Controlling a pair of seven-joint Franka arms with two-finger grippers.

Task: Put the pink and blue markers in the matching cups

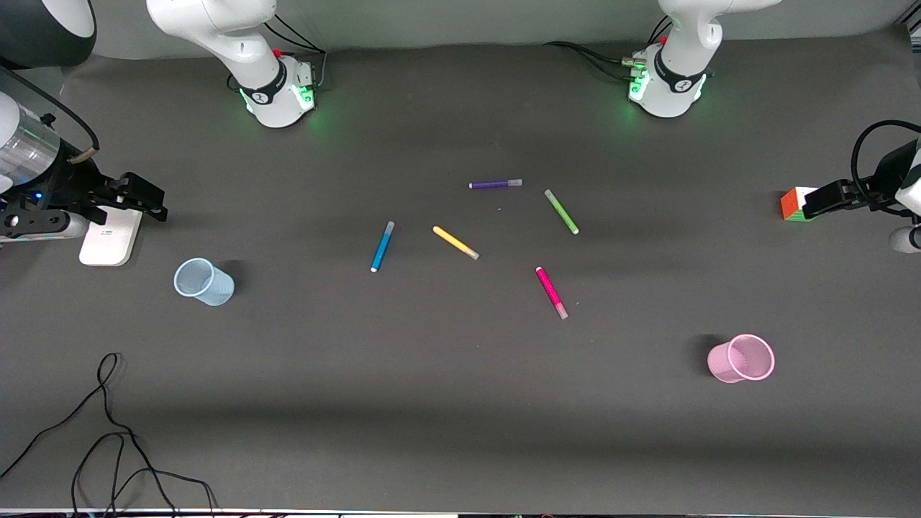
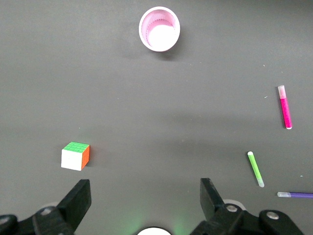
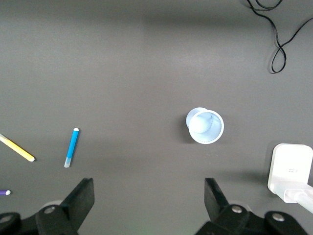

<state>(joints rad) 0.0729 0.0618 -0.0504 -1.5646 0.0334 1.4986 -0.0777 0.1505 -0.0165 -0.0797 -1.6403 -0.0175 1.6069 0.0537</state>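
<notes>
The blue marker and the pink marker lie flat mid-table; they also show in the right wrist view and the left wrist view. The pale blue cup stands upright toward the right arm's end. The pink cup stands upright toward the left arm's end, nearer the front camera. My right gripper is open and empty, up over a white device. My left gripper is open and empty, up over a colour cube.
A purple pen, a yellow pen and a green pen lie among the markers. The white device and the colour cube sit at the table's two ends. A black cable trails near the front edge.
</notes>
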